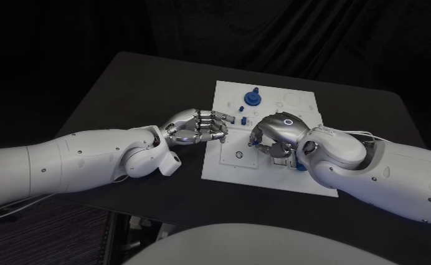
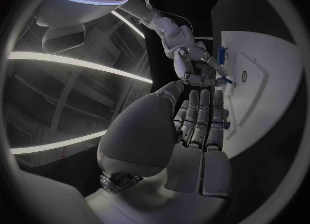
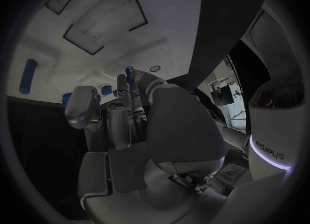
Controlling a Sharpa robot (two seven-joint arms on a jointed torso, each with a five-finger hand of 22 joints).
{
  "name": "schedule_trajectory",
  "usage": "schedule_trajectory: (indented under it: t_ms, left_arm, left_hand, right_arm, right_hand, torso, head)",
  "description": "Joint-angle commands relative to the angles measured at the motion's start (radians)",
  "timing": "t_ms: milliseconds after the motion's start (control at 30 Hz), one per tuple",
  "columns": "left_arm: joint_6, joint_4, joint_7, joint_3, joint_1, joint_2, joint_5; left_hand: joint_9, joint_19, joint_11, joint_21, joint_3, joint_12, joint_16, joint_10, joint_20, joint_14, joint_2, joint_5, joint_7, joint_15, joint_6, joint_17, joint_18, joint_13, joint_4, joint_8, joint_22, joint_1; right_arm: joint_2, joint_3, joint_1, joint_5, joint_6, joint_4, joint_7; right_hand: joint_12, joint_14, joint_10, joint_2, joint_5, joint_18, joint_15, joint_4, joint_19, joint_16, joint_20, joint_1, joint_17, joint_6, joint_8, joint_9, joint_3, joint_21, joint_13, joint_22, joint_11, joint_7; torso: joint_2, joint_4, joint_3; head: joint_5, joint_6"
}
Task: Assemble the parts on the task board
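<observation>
Item: white task board, mid-table. I log a blue knobbed part standing near its far edge, well apart from both hands.

Item: left hand, at the board's left edge, fingers curled in; I see nothing held.

Item: right hand, curled low over the board's middle. It holds a small blue piece (blue shows at its fingertips).

Risk, my judgement: the hands sit close; reaching inward could knock them together or nudge the board.
</observation>
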Motion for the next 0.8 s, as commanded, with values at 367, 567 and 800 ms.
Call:
schedule_trajectory:
  t_ms: [367, 567, 800]
  left_arm:
    - [0.019, -0.004, -0.006, 0.001, 0.000, 0.008, 0.001]
    - [0.021, -0.006, -0.010, 0.001, 0.000, 0.010, 0.001]
    - [0.022, -0.007, -0.013, 0.001, 0.000, 0.011, 0.001]
  left_hand:
    - [-0.003, 0.003, 0.006, -0.009, 0.003, 0.006, 0.002, -0.003, 0.004, 0.003, 0.010, 0.007, 0.004, 0.008, -0.007, -0.006, -0.008, -0.008, -0.010, -0.007, -0.002, 0.005]
    - [-0.003, 0.003, 0.007, -0.010, 0.004, 0.006, 0.002, -0.003, 0.005, 0.003, 0.011, 0.008, 0.006, 0.008, -0.008, -0.007, -0.008, -0.011, -0.011, -0.007, -0.002, 0.006]
    - [-0.003, 0.003, 0.007, -0.010, 0.004, 0.006, 0.002, -0.003, 0.005, 0.003, 0.011, 0.008, 0.006, 0.008, -0.008, -0.007, -0.008, -0.011, -0.011, -0.007, -0.002, 0.006]
  right_arm:
    - [0.010, 0.000, -0.005, -0.010, -0.004, -0.005, -0.020]
    - [0.012, 0.000, -0.005, -0.010, -0.013, -0.004, -0.019]
    - [0.016, 0.000, -0.005, -0.010, -0.007, -0.007, -0.021]
  right_hand:
    - [0.006, 0.023, 0.008, 0.009, 0.002, -0.002, -0.005, 0.001, -0.002, 0.000, -0.004, 0.004, 0.025, 0.009, 0.002, 0.002, -0.006, -0.001, 0.002, 0.141, 0.002, 0.001]
    - [0.006, 0.023, 0.008, 0.009, 0.002, -0.001, -0.005, 0.001, -0.002, 0.000, -0.004, 0.003, 0.026, 0.009, 0.002, 0.002, -0.006, -0.002, 0.002, 0.141, 0.002, 0.000]
    - [0.005, 0.023, 0.008, 0.010, 0.002, -0.001, -0.005, 0.001, -0.002, 0.000, -0.004, 0.003, 0.026, 0.010, 0.002, 0.002, -0.006, -0.001, 0.002, 0.141, 0.002, 0.000]
  torso:
    - [-0.001, 0.0017, -0.0003]
    - [-0.001, 0.0011, -0.0014]
    - [-0.002, 0.0000, -0.0012]
  head:
    - [-0.002, 0.000]
    - [-0.001, 0.000]
    - [-0.002, 0.000]
